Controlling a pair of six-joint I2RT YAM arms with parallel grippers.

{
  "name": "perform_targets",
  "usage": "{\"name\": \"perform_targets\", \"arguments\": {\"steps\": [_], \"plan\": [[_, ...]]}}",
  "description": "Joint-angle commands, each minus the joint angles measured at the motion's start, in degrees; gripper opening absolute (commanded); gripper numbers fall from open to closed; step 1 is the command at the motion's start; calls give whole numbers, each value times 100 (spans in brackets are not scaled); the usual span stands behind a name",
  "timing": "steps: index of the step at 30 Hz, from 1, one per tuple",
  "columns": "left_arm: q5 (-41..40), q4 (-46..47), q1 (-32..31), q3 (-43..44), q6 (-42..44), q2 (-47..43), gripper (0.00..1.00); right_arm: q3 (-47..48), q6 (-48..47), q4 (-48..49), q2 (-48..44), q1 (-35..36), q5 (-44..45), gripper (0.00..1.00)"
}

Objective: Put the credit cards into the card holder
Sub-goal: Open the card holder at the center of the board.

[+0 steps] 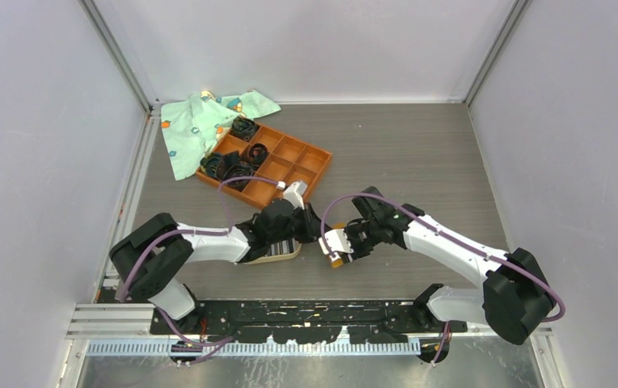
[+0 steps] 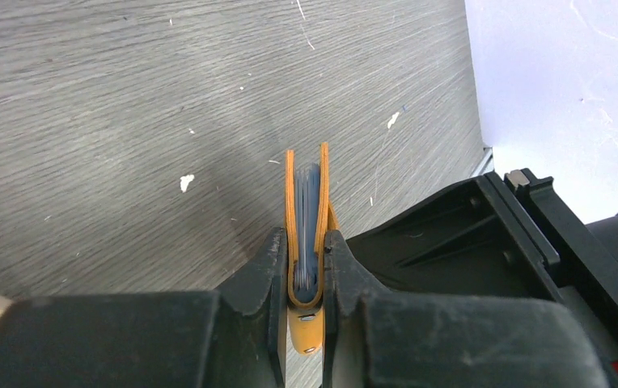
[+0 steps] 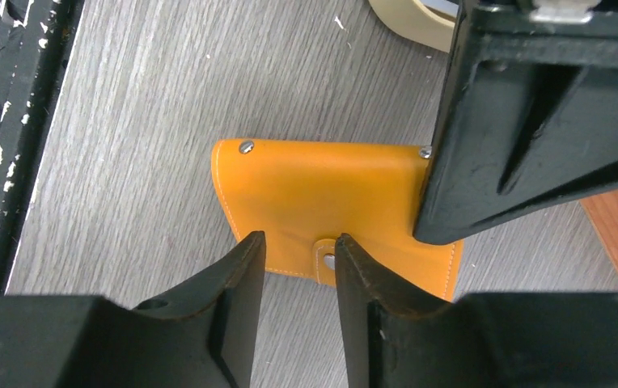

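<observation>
White walls close in a grey wood-grain worktop (image 1: 419, 153). From above, both arms meet near the middle of its near edge. The left tool (image 1: 315, 233) and right tool (image 1: 332, 245) crowd the card holder (image 1: 337, 260), so only a sliver of orange shows. Striped credit cards (image 1: 277, 249) lie in an oval dish (image 1: 289, 257) half hidden under the left arm, and we cannot count them. A compartment tray (image 1: 289, 166) and a green cloth (image 1: 196, 129) sit toward the far left corner.

In the left wrist view, this tool is clamped tight on the holder's folded spine, holding it edge-on with its mouth pointing away. Grey layers (image 2: 307, 202) fill the gap between the flaps; we cannot tell pockets from cards.

In the right wrist view, we see the holder's flat orange face and its snap button (image 3: 328, 260). The right tool's jaws stand partly apart around the lower edge by the snap tab and grip nothing. The left tool covers the holder's right corner.

We judge the holder light, soft and springy, so it is best pinched at the spine while a flap is spread. The cards look thin, stiff and slippery, so we would take them by a raised edge.
</observation>
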Motion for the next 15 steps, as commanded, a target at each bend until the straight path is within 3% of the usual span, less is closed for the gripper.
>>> {"name": "perform_targets", "arguments": {"steps": [1,15], "plan": [[393,597,18,326,59,213,0,-77,254,341,16,34,69,44],[257,535,17,274,-146,184,0,-165,289,489,61,-3,398,49]]}}
